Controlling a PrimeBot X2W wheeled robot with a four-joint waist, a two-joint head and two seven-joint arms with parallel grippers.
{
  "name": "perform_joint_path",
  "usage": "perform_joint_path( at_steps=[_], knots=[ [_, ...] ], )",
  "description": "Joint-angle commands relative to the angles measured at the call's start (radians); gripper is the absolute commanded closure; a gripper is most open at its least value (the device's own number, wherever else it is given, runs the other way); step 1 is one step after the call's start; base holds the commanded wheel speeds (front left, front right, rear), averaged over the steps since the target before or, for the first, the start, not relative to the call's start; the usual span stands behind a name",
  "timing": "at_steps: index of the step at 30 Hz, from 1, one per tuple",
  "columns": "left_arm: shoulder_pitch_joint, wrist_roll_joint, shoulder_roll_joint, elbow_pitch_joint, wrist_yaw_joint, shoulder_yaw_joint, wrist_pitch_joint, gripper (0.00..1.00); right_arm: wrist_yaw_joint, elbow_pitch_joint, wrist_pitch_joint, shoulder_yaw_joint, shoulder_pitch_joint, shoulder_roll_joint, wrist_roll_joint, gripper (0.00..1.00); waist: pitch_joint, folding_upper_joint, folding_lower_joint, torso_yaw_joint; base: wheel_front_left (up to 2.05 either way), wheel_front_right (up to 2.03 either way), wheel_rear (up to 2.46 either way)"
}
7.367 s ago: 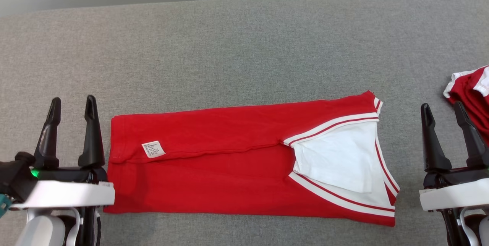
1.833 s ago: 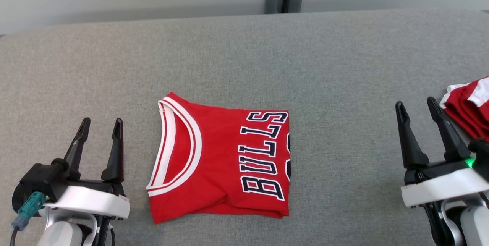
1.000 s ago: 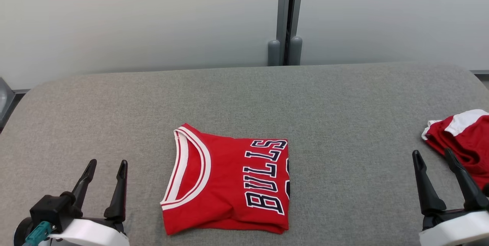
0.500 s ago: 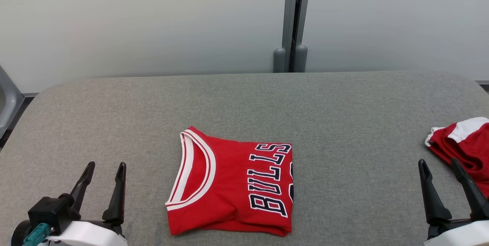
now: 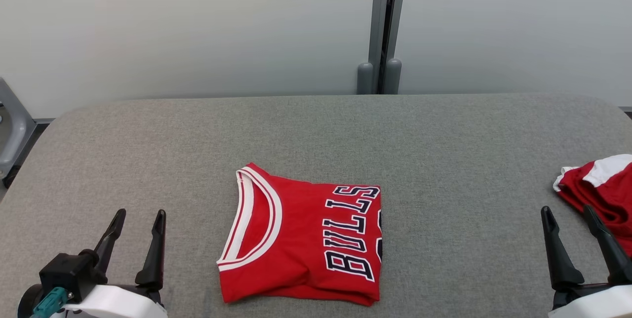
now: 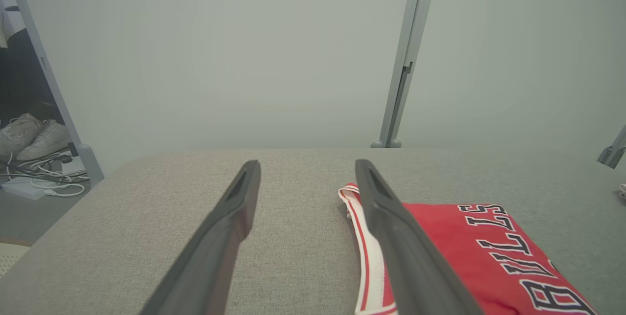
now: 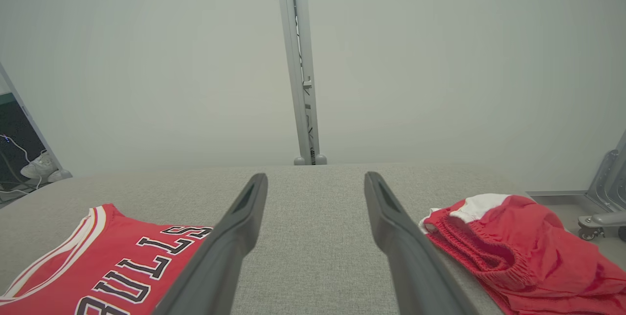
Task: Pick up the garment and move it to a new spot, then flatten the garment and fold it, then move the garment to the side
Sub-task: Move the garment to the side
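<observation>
The garment (image 5: 303, 236) is a red jersey with white neck trim and dark "BULLS" lettering, folded into a compact square in the middle of the grey padded table (image 5: 316, 135). It also lies right of the left fingers in the left wrist view (image 6: 484, 256) and at the lower left in the right wrist view (image 7: 98, 266). My left gripper (image 5: 138, 214) stands open at the lower left, apart from the jersey, nothing between its fingers (image 6: 225, 236). My right gripper (image 5: 568, 209) stands open at the lower right, likewise holding nothing.
A crumpled pile of red and white shorts (image 5: 600, 187) lies at the table's right edge, just beyond my right gripper, shown also in the right wrist view (image 7: 513, 246). A pale wall with a grey post (image 5: 382, 26) stands behind the table. Shoes and cables (image 6: 34, 148) lie on the floor far left.
The head camera has tilted slightly, shifting the whole picture a little. The jersey lies as before and both grippers stay open in the same places.
</observation>
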Motion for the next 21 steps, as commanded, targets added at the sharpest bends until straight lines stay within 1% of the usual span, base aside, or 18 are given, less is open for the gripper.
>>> perform_joint_path(
  at_steps=[1,13,18,21],
  knots=[
    [0.0,-0.007,0.006,-0.004,0.007,0.001,0.0,0.0,0.0,-0.003,0.002,-0.006,0.009,-0.001,0.004,0.0,-0.001,-0.0001,0.0,0.001,0.0,0.0,0.0],
    [-0.015,-0.012,0.008,-0.012,0.011,-0.005,-0.003,0.0,0.0,-0.003,0.007,-0.009,0.009,0.004,0.0,0.0,0.007,-0.0001,0.0,0.011,0.0,0.0,0.0],
    [-0.046,-0.01,0.002,-0.018,0.003,-0.018,-0.006,0.0,0.0,0.018,0.011,0.002,-0.013,-0.005,0.009,0.0,0.034,-0.0001,0.0,0.042,0.0,0.0,0.0],
    [-0.073,-0.009,-0.006,-0.024,-0.001,-0.025,-0.017,0.0,0.0,0.04,0.015,0.03,-0.04,-0.011,0.016,0.0,0.075,-0.0001,0.0,0.07,0.0,0.0,0.0]
  ],
)
